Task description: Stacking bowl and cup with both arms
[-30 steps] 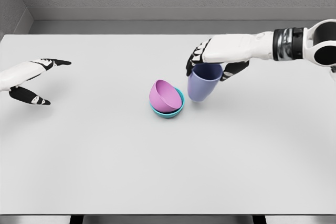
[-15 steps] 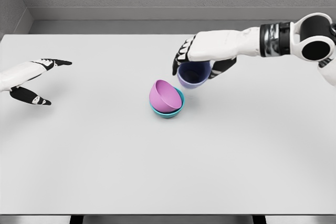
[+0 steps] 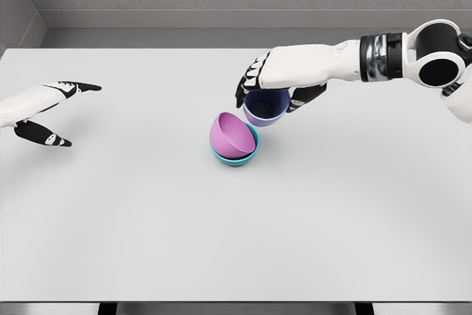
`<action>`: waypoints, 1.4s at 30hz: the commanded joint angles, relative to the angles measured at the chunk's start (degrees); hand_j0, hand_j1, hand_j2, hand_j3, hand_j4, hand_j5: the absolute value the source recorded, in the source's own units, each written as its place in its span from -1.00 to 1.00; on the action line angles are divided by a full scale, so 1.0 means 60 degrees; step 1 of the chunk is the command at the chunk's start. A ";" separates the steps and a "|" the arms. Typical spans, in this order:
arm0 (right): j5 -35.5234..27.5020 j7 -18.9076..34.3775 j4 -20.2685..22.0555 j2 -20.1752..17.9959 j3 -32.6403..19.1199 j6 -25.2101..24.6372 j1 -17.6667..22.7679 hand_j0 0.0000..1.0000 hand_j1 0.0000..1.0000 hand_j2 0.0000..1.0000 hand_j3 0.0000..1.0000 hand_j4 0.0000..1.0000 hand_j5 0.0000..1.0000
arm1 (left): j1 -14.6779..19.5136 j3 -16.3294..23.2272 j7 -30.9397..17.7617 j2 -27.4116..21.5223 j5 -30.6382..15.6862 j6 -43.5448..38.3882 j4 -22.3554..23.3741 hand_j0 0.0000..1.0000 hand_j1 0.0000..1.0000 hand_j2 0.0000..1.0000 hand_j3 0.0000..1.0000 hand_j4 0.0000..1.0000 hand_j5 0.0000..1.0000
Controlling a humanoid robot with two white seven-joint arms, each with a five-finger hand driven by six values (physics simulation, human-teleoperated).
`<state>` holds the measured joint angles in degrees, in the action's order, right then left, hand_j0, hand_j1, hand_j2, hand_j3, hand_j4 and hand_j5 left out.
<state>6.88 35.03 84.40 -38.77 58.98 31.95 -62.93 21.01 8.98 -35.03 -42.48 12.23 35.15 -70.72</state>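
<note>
Right hand (image 3: 274, 82) around purple cup (image 3: 264, 108)

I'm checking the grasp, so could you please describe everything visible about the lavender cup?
The lavender cup is a smooth, plastic-looking tumbler, tapering to a rounded base, with no handle visible. The right hand grips it from above at the rim, fingers curled around it. It hangs lifted and tilted, just behind and right of the pink bowl, which sits tipped in a teal bowl. Whether it touches the pink bowl is unclear.
</note>
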 commanded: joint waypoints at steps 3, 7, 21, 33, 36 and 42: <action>-0.0136 -0.0005 -0.0004 0.0002 -0.0015 -0.0037 0.0000 0.41 0.41 0.41 0.41 0.41 0.41 | 0.0000 -0.0002 0.0004 -0.0009 -0.0047 -0.0025 -0.0005 1.00 1.00 1.00 1.00 1.00 1.00; -0.0429 -0.0005 -0.0004 0.0031 -0.0015 -0.0037 0.0015 0.41 0.41 0.41 0.41 0.41 0.41 | 0.0000 -0.0002 0.0004 -0.0009 -0.0003 -0.0025 0.0010 1.00 1.00 1.00 1.00 1.00 1.00; -0.0502 -0.0005 -0.0033 0.0310 -0.0015 -0.0052 0.0088 0.41 0.41 0.41 0.41 0.41 0.41 | 0.0059 -0.0002 0.0004 -0.0009 0.0100 -0.0025 0.0142 1.00 1.00 1.00 1.00 1.00 1.00; -0.1337 -0.0005 -0.0136 0.0251 0.0087 -0.0037 0.0117 0.42 0.42 0.42 0.42 0.42 0.42 | 0.0059 -0.0002 0.0004 -0.0024 0.0100 -0.0025 0.0142 1.00 1.00 1.00 1.00 1.00 1.00; -0.1337 -0.0005 -0.0150 0.0251 0.0087 -0.0052 0.0117 0.44 0.44 0.44 0.44 0.44 0.44 | 0.0059 -0.0002 0.0004 -0.0024 0.0100 -0.0025 0.0142 1.00 1.00 1.00 1.00 1.00 1.00; -0.1352 -0.0005 -0.0092 0.0236 0.0234 -0.0037 0.0132 0.44 0.44 0.44 0.44 0.44 0.44 | 0.0059 -0.0002 0.0004 -0.0024 0.0100 -0.0025 0.0142 1.00 1.00 1.00 1.00 1.00 1.00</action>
<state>-0.81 35.03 83.73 -37.30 60.23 31.88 -62.14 21.36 8.98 -35.03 -42.52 13.28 35.15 -69.86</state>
